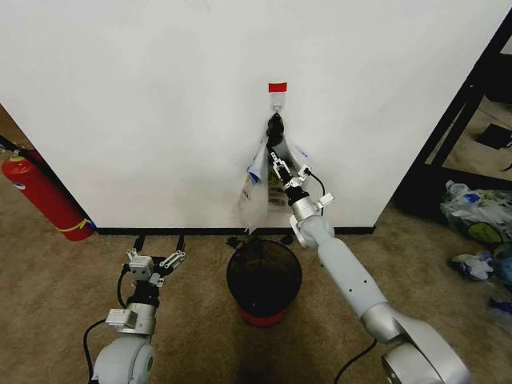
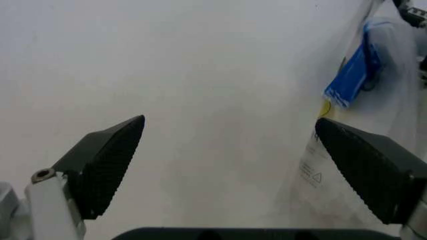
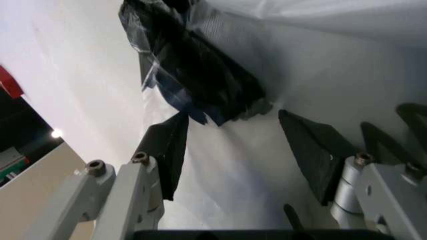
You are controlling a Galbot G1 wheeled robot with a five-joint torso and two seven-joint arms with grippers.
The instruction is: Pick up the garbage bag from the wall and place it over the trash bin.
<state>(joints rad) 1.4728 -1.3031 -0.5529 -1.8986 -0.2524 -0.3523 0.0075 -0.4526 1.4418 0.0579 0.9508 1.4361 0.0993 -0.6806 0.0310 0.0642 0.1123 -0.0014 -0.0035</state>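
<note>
1. Nearest the head camera, at the lower left of the frame, the left gripper [image 1: 157, 261] is parked low with its fingers spread apart, pointing toward the wall [image 1: 144, 104].
2. That white wall fills the upper frame, a black baseboard along its foot and a red-taped hook [image 1: 277, 99] at centre.
3. Lower centre, the trash bin [image 1: 264, 280] stands on the carpet just below the hook.
4. From lower right, the right gripper [image 1: 279, 164] reaches up to the garbage bag [image 1: 254, 188], which hangs from the hook; its fingers [image 3: 168, 150] are apart around the plastic beneath a black knot [image 3: 193, 75].
5. At the left edge leans a red fire extinguisher [image 1: 44, 196].
</note>
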